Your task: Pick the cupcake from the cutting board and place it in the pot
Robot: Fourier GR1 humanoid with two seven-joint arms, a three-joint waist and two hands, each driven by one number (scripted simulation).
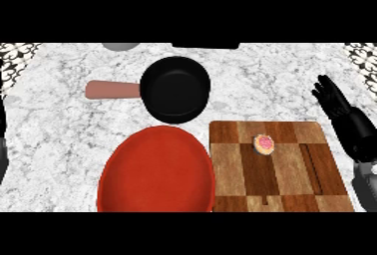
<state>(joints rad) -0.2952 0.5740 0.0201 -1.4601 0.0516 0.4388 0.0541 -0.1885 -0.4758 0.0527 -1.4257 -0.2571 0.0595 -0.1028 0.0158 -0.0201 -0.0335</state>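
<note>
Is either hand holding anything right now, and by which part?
Nothing is held. The right hand is open beside the cutting board; the cupcake lies untouched on it.

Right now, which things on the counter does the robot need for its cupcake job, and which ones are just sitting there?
For the job:
cupcake
cutting board
black pot with its brown handle
right hand, open beside the board

Just lying about:
red plate
grey thing at the far edge

Bright even light, soft shadows, no glare
</note>
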